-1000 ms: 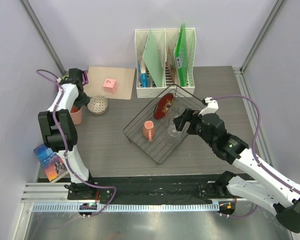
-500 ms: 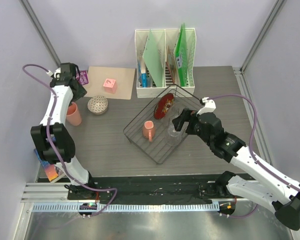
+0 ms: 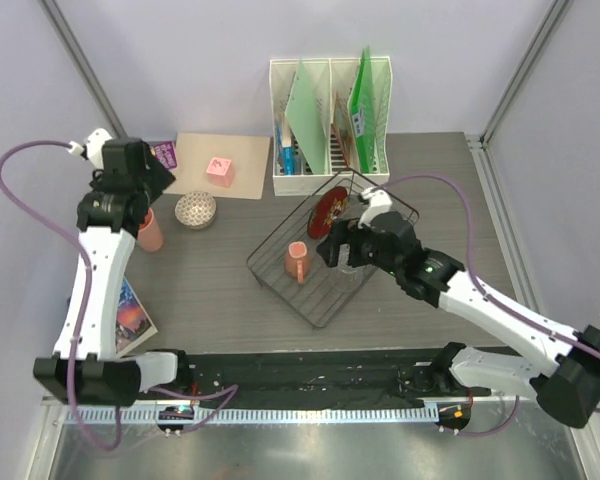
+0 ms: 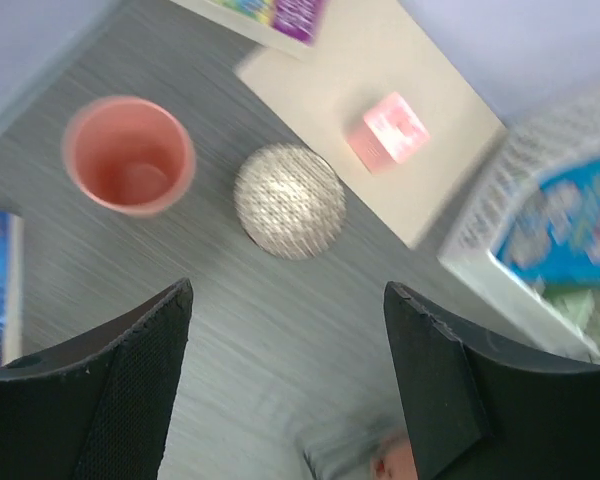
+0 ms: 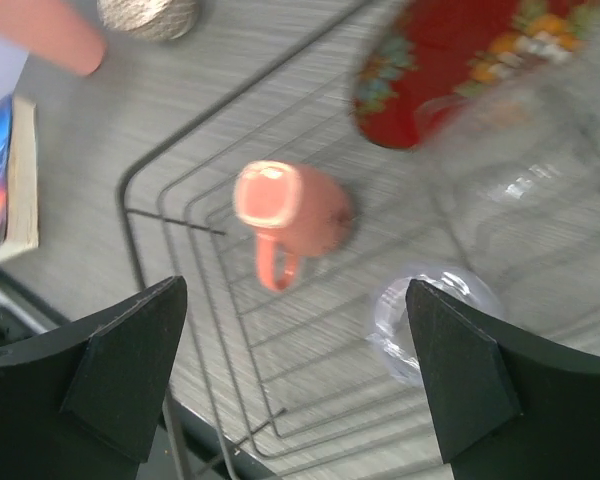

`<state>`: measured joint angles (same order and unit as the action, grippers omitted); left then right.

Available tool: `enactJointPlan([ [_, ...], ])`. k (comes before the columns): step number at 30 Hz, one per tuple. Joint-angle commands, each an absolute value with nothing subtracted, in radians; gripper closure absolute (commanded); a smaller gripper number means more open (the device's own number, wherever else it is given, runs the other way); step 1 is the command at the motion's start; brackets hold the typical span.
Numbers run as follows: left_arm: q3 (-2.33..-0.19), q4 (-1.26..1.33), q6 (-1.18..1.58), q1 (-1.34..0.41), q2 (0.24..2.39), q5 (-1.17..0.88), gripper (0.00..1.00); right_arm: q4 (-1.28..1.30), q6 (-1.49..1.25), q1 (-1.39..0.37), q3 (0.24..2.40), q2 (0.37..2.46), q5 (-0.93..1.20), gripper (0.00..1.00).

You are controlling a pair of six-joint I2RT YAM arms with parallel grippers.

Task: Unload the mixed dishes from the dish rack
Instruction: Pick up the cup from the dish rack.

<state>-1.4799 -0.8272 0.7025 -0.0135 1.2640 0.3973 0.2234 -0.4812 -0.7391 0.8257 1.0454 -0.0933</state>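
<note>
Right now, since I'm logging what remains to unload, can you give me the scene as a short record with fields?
in the dish rack: smaller pink cup, red plate tilted, clear glass
out of the rack: larger pink cup, upright on the table beside a patterned bowl
left hand: open, empty, above the table near the larger cup
right hand: open, empty, over the rack

In the black thin-wire dish rack [image 3: 284,295], open wire floor lies left of the salmon-pink plastic cup [image 5: 290,210]; the clear drinking glass [image 5: 435,315] and tilted glossy red plate [image 5: 450,60] crowd its right. Open grey bench [image 3: 220,290] lies beyond.
</note>
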Motion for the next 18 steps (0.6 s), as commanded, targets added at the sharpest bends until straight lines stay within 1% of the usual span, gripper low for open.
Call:
enactJointPlan([
  [1, -1.355, -0.747, 0.733, -0.210, 1.157, 0.429, 0.22, 0.215, -0.348, -0.856, 0.982, 1.196, -0.095, 0.04],
  [4, -1.289, -0.739, 0.747, -0.303, 1.091, 0.433, 0.21, 0.213, -0.337, -0.887, 1.015, 1.284, -0.136, 0.04],
  [8, -1.218, -0.721, 0.750, -0.362, 0.999, 0.422, 0.19, 0.204, -0.341, -0.897, 1.046, 1.368, -0.164, 0.04],
  [12, -1.160, -0.692, 0.741, -0.370, 0.879, 0.377, 0.14, 0.186, -0.351, -0.900, 1.057, 1.442, -0.189, 0.04],
  [14, -1.123, -0.690, 0.744, -0.371, 0.848, 0.356, 0.06, 0.169, -0.370, -0.902, 1.060, 1.485, -0.204, 0.04],
  [18, -1.060, -0.690, 0.749, -0.373, 0.792, 0.341, 0.05, 0.138, -0.393, -0.910, 1.074, 1.546, -0.216, 0.04],
])
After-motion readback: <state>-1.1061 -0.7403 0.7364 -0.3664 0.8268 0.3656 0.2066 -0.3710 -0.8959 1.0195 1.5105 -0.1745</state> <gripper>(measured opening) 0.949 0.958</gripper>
